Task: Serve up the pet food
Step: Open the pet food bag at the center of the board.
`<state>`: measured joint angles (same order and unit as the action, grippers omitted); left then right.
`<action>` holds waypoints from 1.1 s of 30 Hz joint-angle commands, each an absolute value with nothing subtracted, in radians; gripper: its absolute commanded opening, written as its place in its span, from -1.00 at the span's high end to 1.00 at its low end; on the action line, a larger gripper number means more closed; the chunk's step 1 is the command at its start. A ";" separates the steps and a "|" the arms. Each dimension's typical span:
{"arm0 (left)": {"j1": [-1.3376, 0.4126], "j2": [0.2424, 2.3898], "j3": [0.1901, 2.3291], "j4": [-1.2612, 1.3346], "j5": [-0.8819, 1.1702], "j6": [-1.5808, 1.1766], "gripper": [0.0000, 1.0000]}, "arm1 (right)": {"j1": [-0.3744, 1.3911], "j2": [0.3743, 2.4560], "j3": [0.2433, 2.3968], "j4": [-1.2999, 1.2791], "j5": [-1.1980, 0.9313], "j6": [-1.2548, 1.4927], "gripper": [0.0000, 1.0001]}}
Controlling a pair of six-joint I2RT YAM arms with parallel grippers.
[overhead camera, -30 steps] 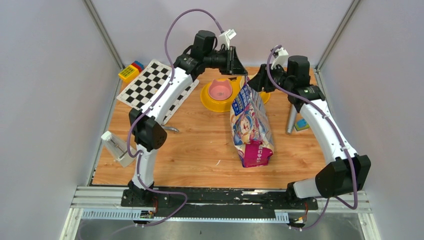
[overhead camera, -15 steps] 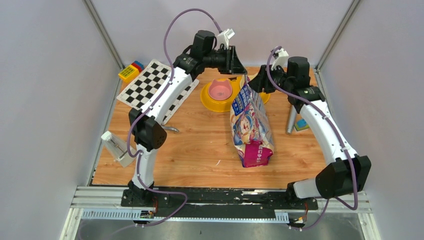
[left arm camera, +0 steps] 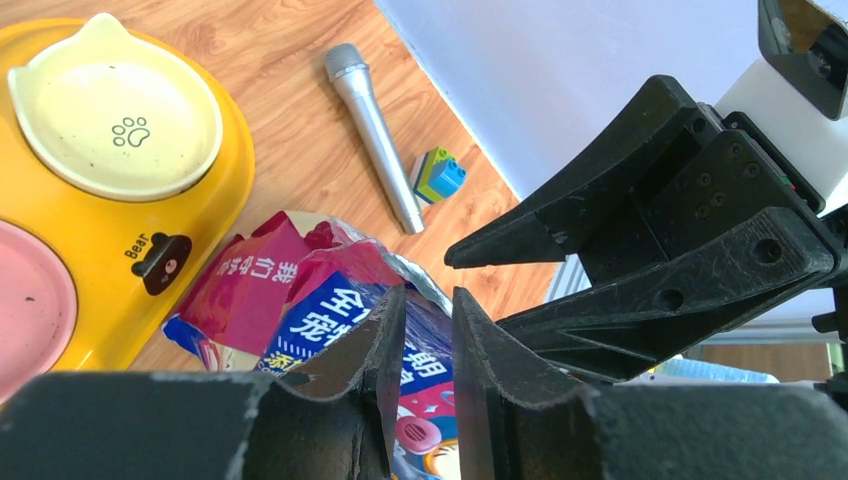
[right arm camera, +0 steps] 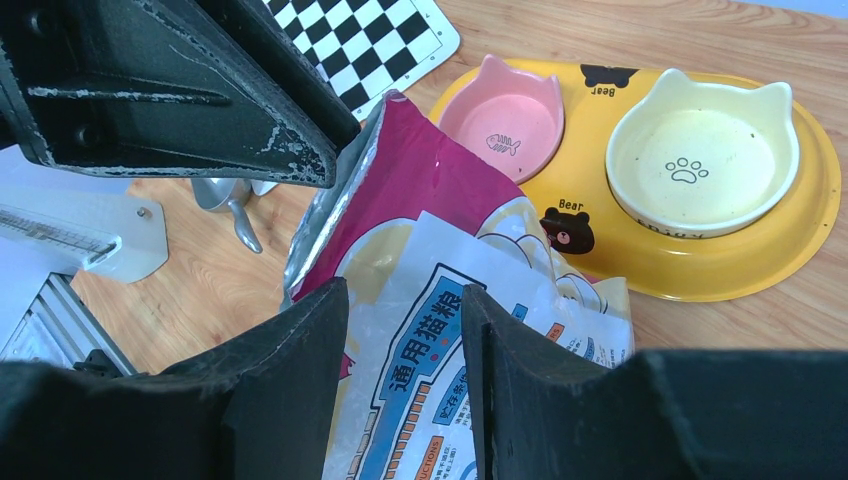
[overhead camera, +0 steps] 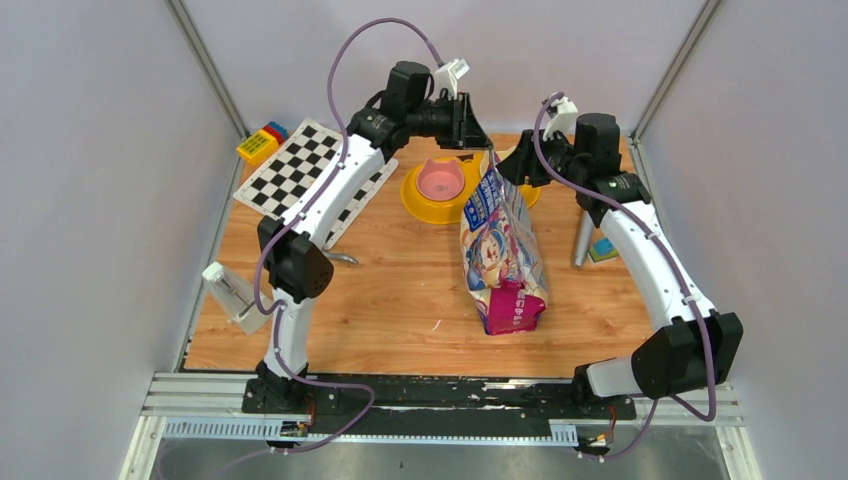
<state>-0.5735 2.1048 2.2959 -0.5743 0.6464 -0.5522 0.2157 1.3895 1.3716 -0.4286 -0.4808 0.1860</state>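
- Pale walls [overhead camera: 100,200] close in a wood-grain table [overhead camera: 400,300], with both arms reaching to its far side.
- The left claw [left arm camera: 428,305] and right claw [right arm camera: 402,290] point at each other, tips close, with the raised top of the pet food bag [overhead camera: 500,240] between them.
- The rest of the bag slopes down from the claws towards the arm bases, its pink end resting on the table.
- The right claw's jaws are partly closed with the bag's printed front filling the gap, but it is not gripping the bag.
- The left claw's jaws stand a narrow gap apart at the bag's foil edge (I cannot tell whether they pinch it).
- The food itself is out of sight inside the bag.
- Ahead of the right claw, just past the bag's top, sits the yellow feeder [overhead camera: 415,207], with its pink bowl [overhead camera: 440,180] and cream bowl [right arm camera: 695,165] side by side.
- Past the bag from the left claw lies a microphone [left arm camera: 375,135], with a small toy block [left arm camera: 440,175] just beside it.
- A checkerboard mat [overhead camera: 290,175] lies well off to the left claw's left.
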 commanded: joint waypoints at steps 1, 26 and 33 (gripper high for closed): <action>-0.575 2.114 2.291 -0.573 0.653 -0.543 0.38 | 0.225 1.349 1.370 -0.402 -0.490 0.186 0.07; -0.575 2.107 2.255 -0.576 0.650 -0.547 1.00 | 0.220 1.378 1.493 -0.492 -0.525 0.235 -0.09; -0.575 2.091 2.240 -0.566 0.665 -0.557 1.00 | 0.200 1.419 1.525 -0.507 -0.557 0.301 -0.08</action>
